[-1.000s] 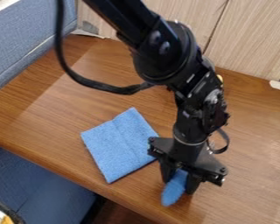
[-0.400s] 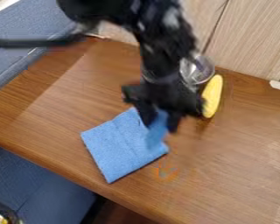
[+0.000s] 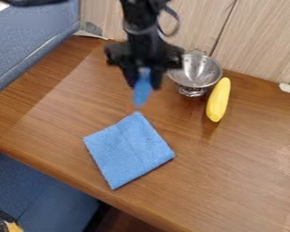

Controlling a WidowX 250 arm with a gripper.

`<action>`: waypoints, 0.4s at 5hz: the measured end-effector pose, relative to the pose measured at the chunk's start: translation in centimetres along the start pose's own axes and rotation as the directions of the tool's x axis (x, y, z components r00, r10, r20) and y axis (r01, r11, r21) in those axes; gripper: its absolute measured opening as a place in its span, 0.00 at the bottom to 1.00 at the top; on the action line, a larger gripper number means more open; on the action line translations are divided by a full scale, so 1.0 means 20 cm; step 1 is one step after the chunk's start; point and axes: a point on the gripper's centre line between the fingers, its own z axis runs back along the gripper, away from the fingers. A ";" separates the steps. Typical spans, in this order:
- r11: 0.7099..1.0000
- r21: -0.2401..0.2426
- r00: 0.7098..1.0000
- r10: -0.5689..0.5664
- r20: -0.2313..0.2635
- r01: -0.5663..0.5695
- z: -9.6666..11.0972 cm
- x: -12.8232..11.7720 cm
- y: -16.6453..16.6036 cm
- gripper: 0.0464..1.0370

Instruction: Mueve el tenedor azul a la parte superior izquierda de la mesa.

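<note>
The black two-finger gripper hung in the upper middle of the view, its fingertips pointing downward, and it held the blue fork between its two fingers. The fork hung head down, its blue end tapering toward the table; its tines could not be made out, and how high it hung above the wood could not be judged. In the view it lay to the right of the table's upper left corner and just above the top corner of a folded blue cloth. The cloth lay flat on the brown wooden tabletop, turned so that its corners pointed roughly up, right, down and left, and one lower corner came near the table's front edge. To the right of the gripper stood a small metal colander on its round foot, its bowl open upward. A yellow ear of corn lay just beside it on the lower right, its long side slanting slightly and its narrower end toward the front. Behind the table rose a pale wood-grained panel, and blue upholstery ran along the left side.
</note>
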 end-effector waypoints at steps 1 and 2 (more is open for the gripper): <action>0.997 0.042 0.998 0.070 0.005 -0.070 -0.06 0.16 0.12 0.42; 0.989 0.089 0.992 0.120 -0.022 -0.118 -0.17 0.24 0.24 0.42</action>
